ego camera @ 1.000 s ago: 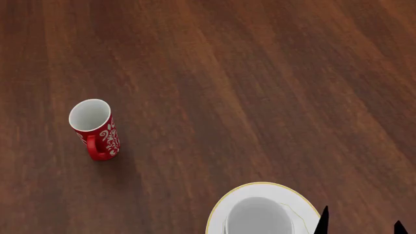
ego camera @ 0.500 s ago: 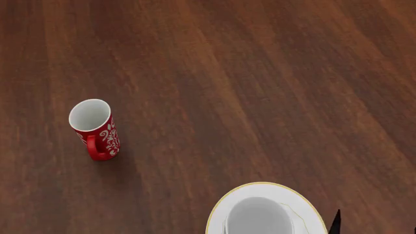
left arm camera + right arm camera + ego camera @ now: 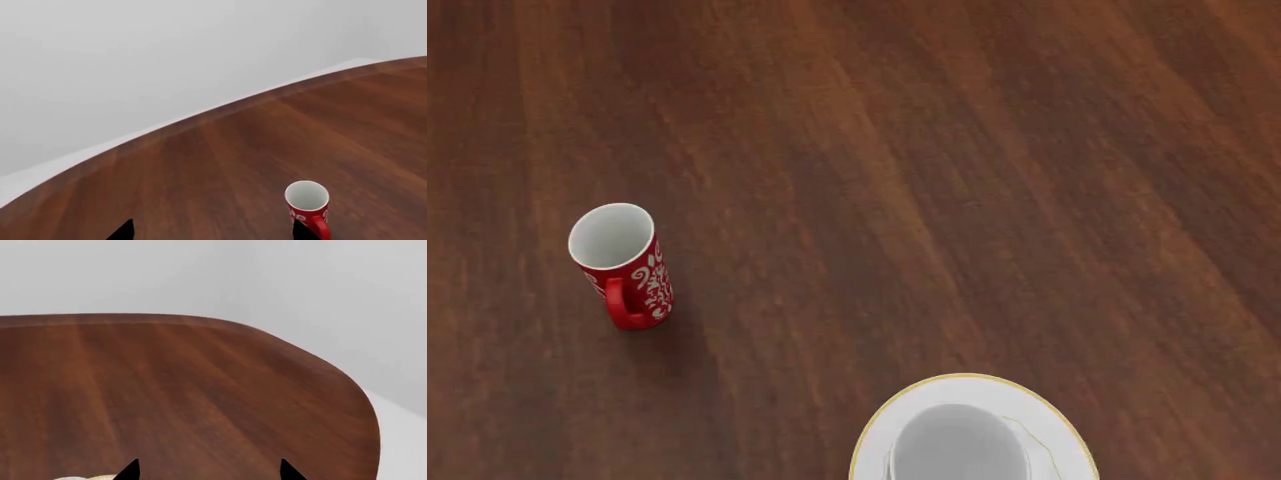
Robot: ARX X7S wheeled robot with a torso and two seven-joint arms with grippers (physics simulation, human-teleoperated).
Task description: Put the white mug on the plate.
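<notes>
Gone from the head view's lower right corner are the black fingertips seen earlier. White mug (image 3: 961,445) is seen upright on the plate (image 3: 901,415), at the bottom edge right of centre. Plate's gold rim is cut off by the frame. Red mug (image 3: 625,262) is noted at left, well apart, upright on the wooden table (image 3: 961,180). Right gripper (image 3: 208,471) and left gripper (image 3: 213,231) are each shown with tips spread apart, nothing between them.
</notes>
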